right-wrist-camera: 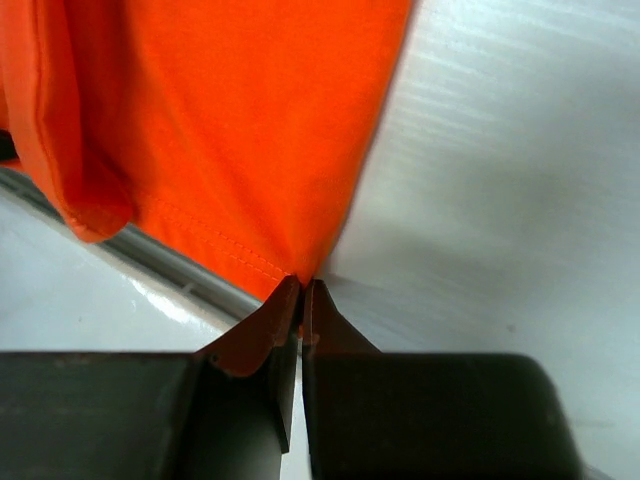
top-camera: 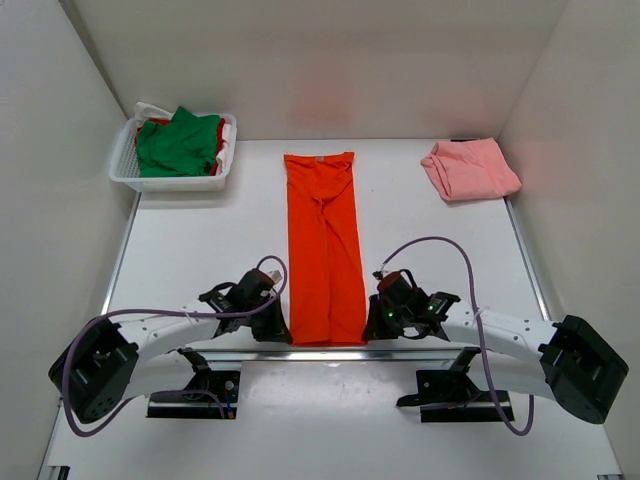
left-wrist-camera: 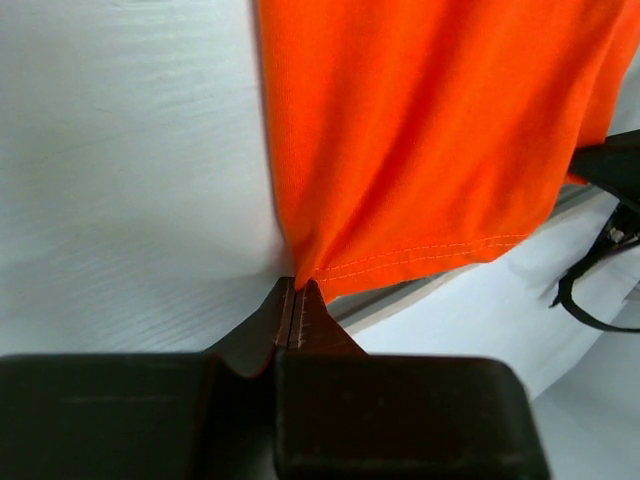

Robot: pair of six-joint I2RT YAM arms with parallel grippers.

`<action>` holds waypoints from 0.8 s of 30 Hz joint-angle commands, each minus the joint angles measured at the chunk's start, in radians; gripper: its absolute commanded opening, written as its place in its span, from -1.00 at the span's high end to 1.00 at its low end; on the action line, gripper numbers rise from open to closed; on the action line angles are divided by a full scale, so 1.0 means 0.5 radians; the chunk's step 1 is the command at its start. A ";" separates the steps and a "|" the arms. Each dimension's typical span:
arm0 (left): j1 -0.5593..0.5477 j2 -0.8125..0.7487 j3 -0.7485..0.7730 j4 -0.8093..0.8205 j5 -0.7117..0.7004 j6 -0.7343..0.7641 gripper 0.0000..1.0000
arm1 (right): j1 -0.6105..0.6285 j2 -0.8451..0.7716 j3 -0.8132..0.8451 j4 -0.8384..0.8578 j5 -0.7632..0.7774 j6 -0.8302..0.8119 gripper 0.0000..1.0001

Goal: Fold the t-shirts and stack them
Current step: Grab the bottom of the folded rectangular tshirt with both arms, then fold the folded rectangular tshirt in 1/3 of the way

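Observation:
The orange-red t-shirt (top-camera: 322, 245) lies as a long narrow strip down the middle of the table, collar at the far end. My left gripper (top-camera: 283, 332) is shut on its near left hem corner (left-wrist-camera: 310, 275). My right gripper (top-camera: 367, 330) is shut on the near right hem corner (right-wrist-camera: 300, 268). Both pinch cloth right by the metal rail. A folded pale pink t-shirt (top-camera: 470, 168) rests at the far right. A green t-shirt (top-camera: 178, 143) lies crumpled in the basket on top of a red one (top-camera: 222, 128), which shows only at the edges.
The white mesh basket (top-camera: 130, 172) stands at the far left corner. White walls close in the table on three sides. A metal rail (right-wrist-camera: 150, 255) runs across the table under the shirt's hem. Purple cables (top-camera: 440, 245) loop above both arms.

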 commanded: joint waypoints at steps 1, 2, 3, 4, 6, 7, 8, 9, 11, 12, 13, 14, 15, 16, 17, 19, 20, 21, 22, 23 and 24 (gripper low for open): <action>0.022 -0.022 0.188 -0.103 0.080 0.049 1.00 | -0.070 -0.059 0.177 -0.149 -0.081 -0.172 1.00; 0.062 -0.013 0.264 -0.161 0.089 0.092 1.00 | -0.080 -0.038 0.217 -0.216 -0.114 -0.212 0.99; 0.105 -0.010 0.369 -0.189 0.107 0.114 1.00 | -0.140 -0.020 0.296 -0.247 -0.169 -0.276 1.00; 0.160 0.011 0.409 -0.223 0.153 0.144 1.00 | -0.217 0.008 0.358 -0.250 -0.206 -0.365 1.00; 0.258 0.064 0.583 -0.244 0.218 0.224 1.00 | -0.318 0.097 0.505 -0.305 -0.332 -0.481 1.00; 0.322 0.119 0.624 -0.248 0.245 0.249 0.99 | -0.389 0.137 0.594 -0.321 -0.381 -0.552 1.00; 0.393 0.192 0.703 -0.254 0.279 0.288 1.00 | -0.459 0.195 0.683 -0.345 -0.400 -0.632 1.00; 0.454 0.269 0.786 -0.263 0.301 0.325 1.00 | -0.493 0.274 0.796 -0.351 -0.437 -0.693 0.99; 0.559 0.382 0.900 -0.260 0.383 0.368 0.99 | -0.622 0.413 0.968 -0.413 -0.489 -0.773 1.00; 0.623 0.465 0.991 -0.254 0.387 0.408 0.99 | -0.680 0.501 1.081 -0.416 -0.489 -0.853 1.00; 0.663 0.514 1.086 -0.266 0.399 0.412 0.99 | -0.720 0.605 1.146 -0.434 -0.529 -0.875 1.00; 0.706 0.618 1.142 -0.287 0.414 0.445 0.99 | -0.782 0.655 1.247 -0.462 -0.541 -0.911 1.00; 0.758 0.719 1.252 -0.300 0.417 0.479 1.00 | -0.797 0.759 1.351 -0.444 -0.559 -0.954 1.00; 0.801 0.824 1.365 -0.321 0.427 0.509 0.99 | -0.843 0.863 1.413 -0.459 -0.569 -0.973 1.00; 0.826 0.882 1.418 -0.342 0.442 0.525 0.99 | -0.886 0.919 1.535 -0.489 -0.575 -1.009 1.00; 0.866 1.030 1.623 -0.340 0.448 0.571 1.00 | -0.939 1.133 1.711 -0.529 -0.584 -1.059 1.00; 0.899 1.130 1.676 -0.343 0.454 0.553 0.99 | -0.987 1.198 1.818 -0.532 -0.602 -1.086 1.00; 0.921 1.235 1.771 -0.343 0.476 0.562 0.99 | -1.009 1.287 1.919 -0.539 -0.609 -1.093 0.99; 0.936 1.281 1.863 -0.355 0.454 0.568 0.99 | -1.024 1.394 1.972 -0.560 -0.603 -1.123 1.00; 0.958 1.385 1.909 -0.370 0.460 0.586 1.00 | -1.055 1.438 2.081 -0.587 -0.618 -1.148 0.99; 0.976 1.471 1.983 -0.361 0.463 0.574 1.00 | -1.083 1.538 2.192 -0.606 -0.624 -1.166 1.00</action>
